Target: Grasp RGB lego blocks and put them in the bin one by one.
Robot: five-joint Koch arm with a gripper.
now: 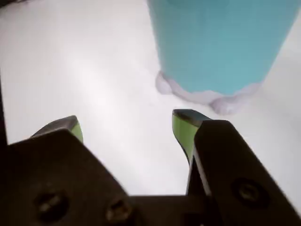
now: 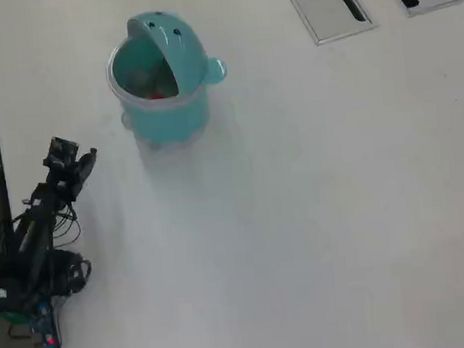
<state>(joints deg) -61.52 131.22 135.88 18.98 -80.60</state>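
- The gripper point(image 1: 127, 125) stands with its jaws part open in the wrist view, and nothing but bare white table point(image 1: 84, 70) shows between the two green-faced tips.
- The black gripper body fills the lower part of that view and hides whatever table lies directly beneath it.
- The teal bin point(image 1: 218, 42) rises beyond the right-hand tip in the wrist view; its top is cut off by the upper edge, so neither lid nor opening shows there.
- A pale, blurred band rings the foot of the bin in the wrist view; what it is cannot be made out.
- In the overhead view the bin point(image 2: 165, 119) stands on the table point(image 2: 302, 216) near the upper left, its domed lid point(image 2: 172, 41) with dot eyes tipped up and back and a small knob point(image 2: 215, 70) on its right side.
- Inside the opening a red block point(image 2: 158, 94) shows as a small spot; other shapes there are too dim and small to name.
- The arm point(image 2: 36, 234) lies folded at the table's left edge in the overhead view, well apart from the bin, with the gripper point(image 2: 73, 160) at its upper end, too small and dark there to read its jaws.
- Two grey recessed panels point(image 2: 324, 2) sit at the table's upper right, cut off by the frame.
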